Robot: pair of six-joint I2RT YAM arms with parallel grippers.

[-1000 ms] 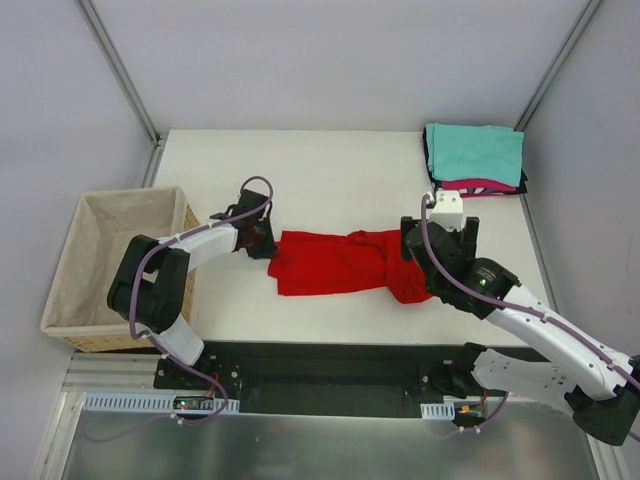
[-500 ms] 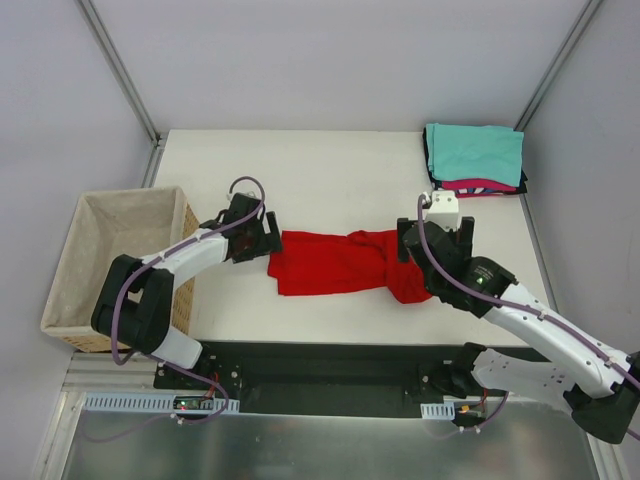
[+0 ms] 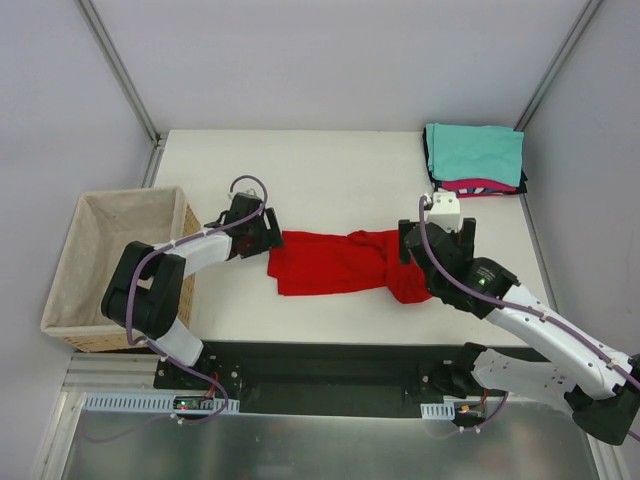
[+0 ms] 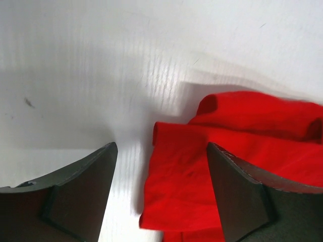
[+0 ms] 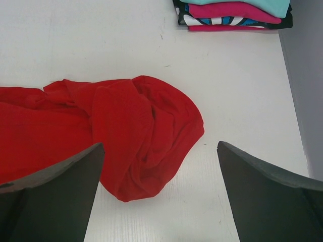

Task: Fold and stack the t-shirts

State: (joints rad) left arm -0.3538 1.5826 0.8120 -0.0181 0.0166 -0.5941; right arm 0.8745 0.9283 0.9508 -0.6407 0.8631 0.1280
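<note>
A bright red t-shirt [image 3: 335, 262] lies crumpled in a long strip across the middle of the table. My left gripper [image 3: 260, 236] hovers at its left end, open. In the left wrist view the shirt's folded edge [image 4: 192, 171] lies flat on the table between the spread fingers of the left gripper [image 4: 161, 147], gripped by neither. My right gripper [image 3: 437, 242] hangs open above the bunched right end [image 5: 146, 136], with the right gripper [image 5: 159, 146] well clear of the cloth. At the far right corner is a stack of folded t-shirts with teal [image 3: 475, 150] on top and magenta-pink [image 5: 234, 10] and black below.
A wicker basket [image 3: 130, 193] with beige lining stands at the left table edge, close to the left arm's elbow. Grey walls and metal posts close in the table's back and sides. The table's front edge runs just below the red shirt.
The left gripper has opened and let go of the shirt's left end. The shirt and the right arm have stayed put.
</note>
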